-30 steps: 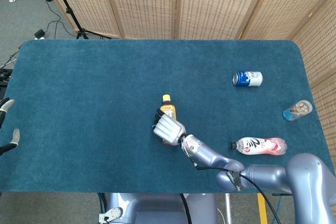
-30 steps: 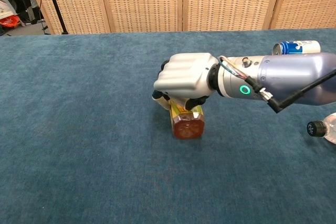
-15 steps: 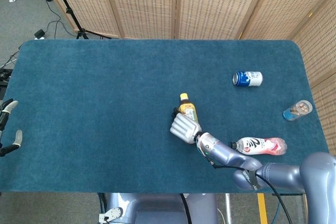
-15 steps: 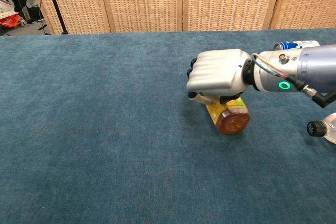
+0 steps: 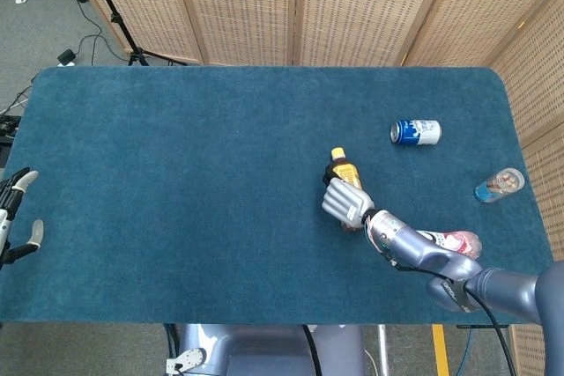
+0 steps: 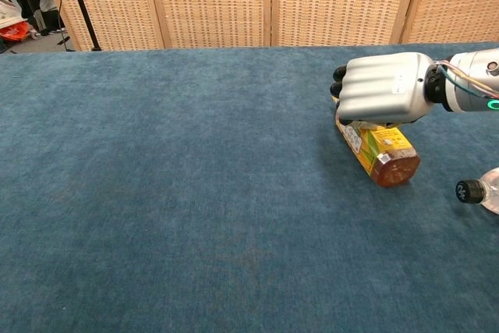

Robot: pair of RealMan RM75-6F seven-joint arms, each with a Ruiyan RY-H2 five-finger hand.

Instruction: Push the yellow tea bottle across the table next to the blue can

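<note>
While the blue table shows a short, felt-like nap all over, the right hand is a smooth silver-white shell with black at the fingertips, its fingers pressed together and curled down over the yellow tea bottle. That bottle lies on its side beneath the hand: a clear plastic body with amber tea, a yellow printed label and a yellow cap. In the chest view the hand rests on top of the bottle, whose rounded amber base sticks out toward the camera from under the hand, while the cap end points away beyond the fingers. Whether the fingers truly clasp it or only press on it is hard to judge. Beyond the hand and off to its right, well apart, lies the blue can, a glossy metal cylinder on its side. To the right of the hand's wrist and nearer me, partly under the forearm, lies a clear bottle with a pink label. At the far left edge the left hand hangs with fingers spread.
</note>
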